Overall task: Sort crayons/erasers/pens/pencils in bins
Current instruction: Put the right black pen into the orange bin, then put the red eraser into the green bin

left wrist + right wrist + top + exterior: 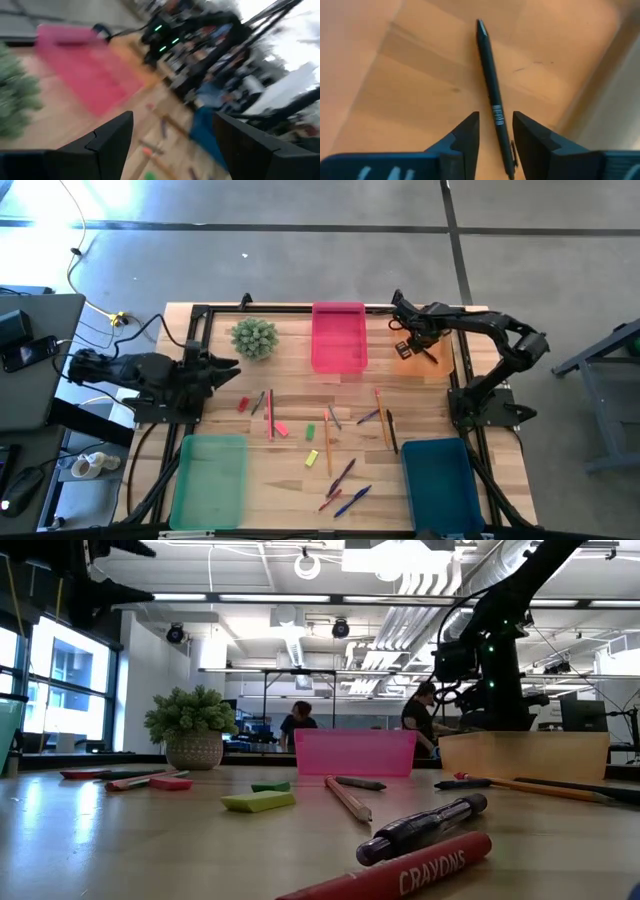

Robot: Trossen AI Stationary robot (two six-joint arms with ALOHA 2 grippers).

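Observation:
My right gripper [408, 332] [496, 117] hangs over the orange bin [415, 352], narrowly open. Its fingers stand on either side of a black pen [489, 70] that lies on the bin's floor, with a small gap on each side. My left gripper [225, 365] [172, 130] is partly open above the table's left side, touching nothing. Erasers, red [243, 404], green [309, 430] and yellow [312, 458], lie flat mid-table. Orange pencils [383, 415] [328, 442] and a red one [270, 415] lie among them. The pink bin [339, 337] stands at the far edge, the light green [210, 480] and teal [440, 478] bins near.
A potted plant [254, 337] stands left of the pink bin. Blue and purple pens [345, 485] and a black pen [392, 430] lie mid-table. In the low view a red crayon [400, 870] and a dark marker [425, 827] lie nearest the camera. People show in the room behind.

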